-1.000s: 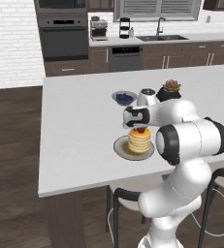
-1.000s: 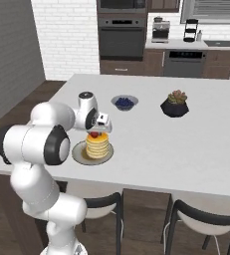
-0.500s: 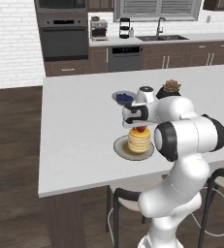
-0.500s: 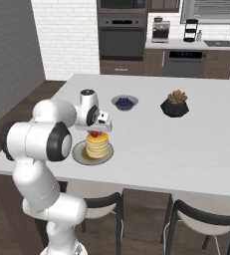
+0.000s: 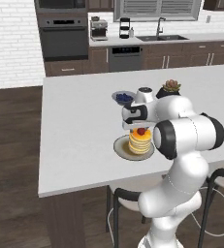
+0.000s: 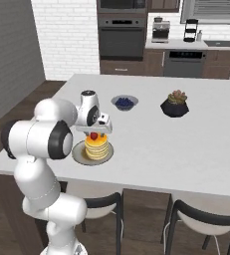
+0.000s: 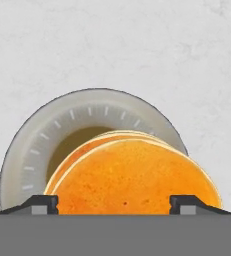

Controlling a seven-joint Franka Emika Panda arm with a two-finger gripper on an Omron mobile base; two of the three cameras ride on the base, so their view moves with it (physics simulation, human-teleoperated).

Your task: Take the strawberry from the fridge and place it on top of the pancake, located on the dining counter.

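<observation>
The strawberry (image 5: 141, 131) sat on top of the pancake (image 5: 139, 141) on the dining counter (image 5: 79, 126), so the placing step looked finished. The gripper (image 5: 138, 125) hovered directly above with its jaws spread and nothing between them; lifting straight clear seemed next. No writing or labels were legible.

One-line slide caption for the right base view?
Open gripper poised over the strawberry resting atop the pancake on the dining counter.
</observation>
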